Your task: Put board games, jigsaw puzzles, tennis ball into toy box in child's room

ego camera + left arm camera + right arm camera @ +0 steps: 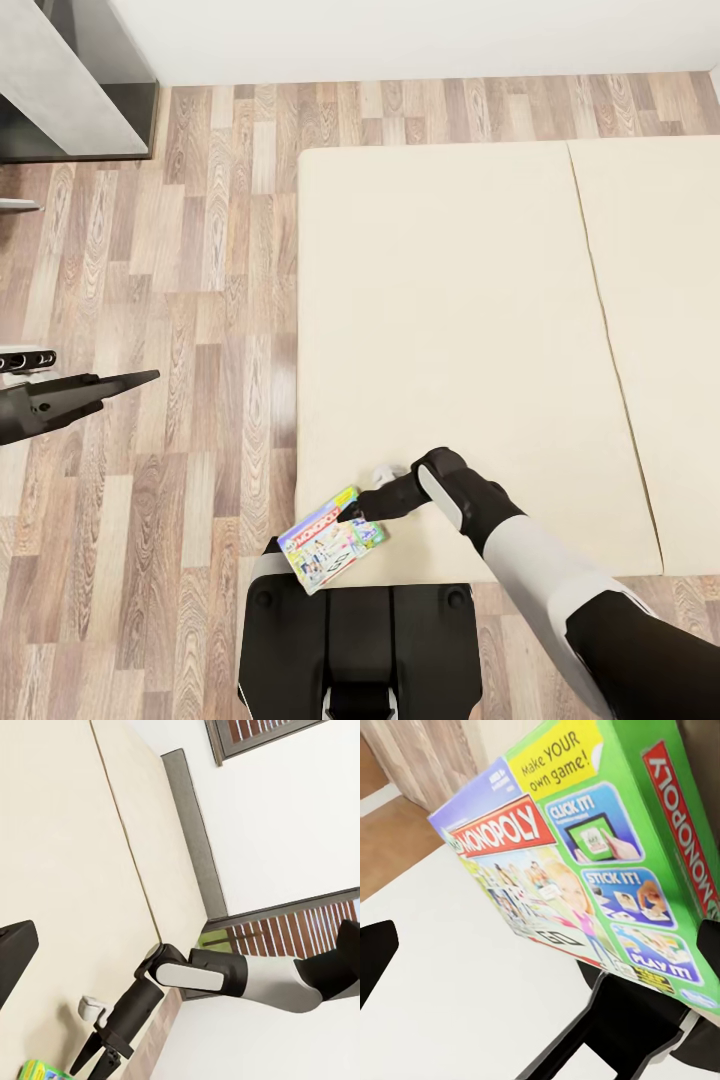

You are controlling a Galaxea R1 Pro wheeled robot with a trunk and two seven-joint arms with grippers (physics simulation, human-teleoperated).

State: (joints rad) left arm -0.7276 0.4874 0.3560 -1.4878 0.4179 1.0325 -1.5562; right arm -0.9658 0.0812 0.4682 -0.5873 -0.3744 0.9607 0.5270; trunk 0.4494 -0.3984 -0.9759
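Observation:
A board game, a blue and green Monopoly box, lies tilted over the near left corner of the cream bed. My right gripper is open over its edge. In the left wrist view, the right gripper points at the box's corner. My left gripper is open and holds nothing, out over the wood floor to the left of the bed. The toy box, jigsaw puzzles and tennis ball are out of view.
A pale grey table end stands at the far left by the white wall. Plank floor runs between it and the bed. My black base sits against the bed's near edge, under the box.

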